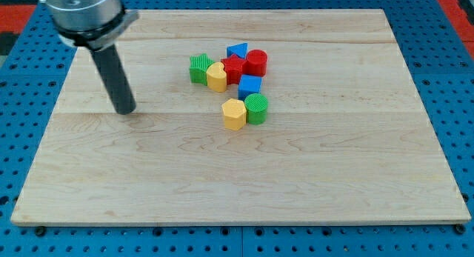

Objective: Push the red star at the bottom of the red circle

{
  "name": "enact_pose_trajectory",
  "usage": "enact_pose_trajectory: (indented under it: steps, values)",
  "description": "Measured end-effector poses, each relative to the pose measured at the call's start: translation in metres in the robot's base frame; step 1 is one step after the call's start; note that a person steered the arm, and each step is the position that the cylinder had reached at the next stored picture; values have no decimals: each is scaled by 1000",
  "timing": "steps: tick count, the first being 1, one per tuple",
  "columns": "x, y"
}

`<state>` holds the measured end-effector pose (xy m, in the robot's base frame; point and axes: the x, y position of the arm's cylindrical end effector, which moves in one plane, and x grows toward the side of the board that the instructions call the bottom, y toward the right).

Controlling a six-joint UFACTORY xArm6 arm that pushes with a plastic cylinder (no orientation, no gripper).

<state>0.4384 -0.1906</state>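
The red star (233, 67) lies near the board's middle top, touching the left side of the red circle (256, 62). A blue triangle (237, 50) sits just above the star. A yellow block (216, 77) touches the star's left side, with a green star (199, 67) left of that. A blue cube (250, 85) sits below the star and circle. My tip (126, 109) rests on the board far to the left of the cluster, touching no block.
A yellow hexagonal block (234, 114) and a green circle (257, 108) sit side by side below the blue cube. The wooden board (296, 183) lies on a blue pegboard table (452, 79).
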Motion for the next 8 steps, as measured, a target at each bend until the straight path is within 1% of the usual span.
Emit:
enact_pose_trajectory:
  steps: [2, 3, 4, 5, 6, 7, 8]
  values:
    - [0, -50]
    - [-18, -56]
    - [-59, -41]
    - [-91, 33]
    - [-102, 44]
    - [-117, 73]
    - [-112, 120]
